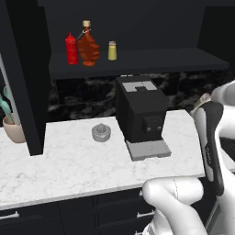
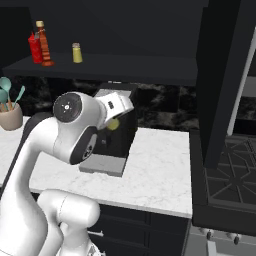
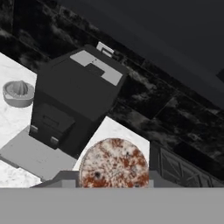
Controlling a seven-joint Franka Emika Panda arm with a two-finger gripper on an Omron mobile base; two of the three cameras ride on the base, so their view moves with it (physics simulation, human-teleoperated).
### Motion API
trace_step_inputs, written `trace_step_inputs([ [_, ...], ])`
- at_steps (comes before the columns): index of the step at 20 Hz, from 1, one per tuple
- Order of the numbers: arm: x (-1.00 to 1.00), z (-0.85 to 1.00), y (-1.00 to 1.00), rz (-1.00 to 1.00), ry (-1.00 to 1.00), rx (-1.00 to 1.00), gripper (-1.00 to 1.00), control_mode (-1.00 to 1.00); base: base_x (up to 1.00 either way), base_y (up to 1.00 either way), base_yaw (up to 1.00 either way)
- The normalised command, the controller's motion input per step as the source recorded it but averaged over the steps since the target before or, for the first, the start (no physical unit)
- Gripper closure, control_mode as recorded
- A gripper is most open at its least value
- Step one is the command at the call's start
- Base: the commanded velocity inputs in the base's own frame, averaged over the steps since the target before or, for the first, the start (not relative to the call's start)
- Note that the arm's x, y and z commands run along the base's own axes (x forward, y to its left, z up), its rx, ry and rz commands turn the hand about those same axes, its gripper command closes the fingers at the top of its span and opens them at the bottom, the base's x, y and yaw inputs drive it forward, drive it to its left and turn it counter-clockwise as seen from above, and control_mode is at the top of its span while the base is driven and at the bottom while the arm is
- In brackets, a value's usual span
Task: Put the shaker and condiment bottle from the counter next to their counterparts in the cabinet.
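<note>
The pincer [image 3: 114, 178] pinches the small yellow-olive cylindrical shaker [image 3: 113, 162] over the white marble counter [image 1: 69, 160], with the black coffee machine [image 1: 137, 108] to its left and the squat orange-red faceted bottle [image 1: 87, 46] up-left of it on the black cabinet shelf [image 1: 160, 62], between the slim red squeeze bottle [image 1: 71, 49] and a second yellow shaker [image 1: 112, 51].

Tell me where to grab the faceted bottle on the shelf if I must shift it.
Take the faceted bottle by its narrow neck, probably from the open front: it stands upright, its body is broad, and the red squeeze bottle crowds one side, while the neck rises clear.
</note>
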Motion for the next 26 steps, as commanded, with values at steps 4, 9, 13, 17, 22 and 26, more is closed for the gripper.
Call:
trace_step_inputs([
  [4,0.0,0.53,0.59,0.0,-0.04,-0.01,1.0,-1.0,0.0,0.0,0.0],
  [9,0.0,0.59,0.49,0.0,-0.01,0.0,1.0,-1.0,0.0,0.0,0.0],
  [13,0.0,0.54,0.41,0.0,0.0,0.0,1.0,-1.0,0.0,0.0,0.0],
  [17,0.0,0.46,0.41,0.0,0.0,0.0,1.0,-1.0,0.0,0.0,0.0],
  [22,0.0,0.35,0.39,0.01,0.0,0.0,1.0,-1.0,0.0,0.0,0.0],
  [26,0.0,0.41,0.34,0.04,-0.01,0.02,1.0,-1.0,0.0,0.0,0.0],
])
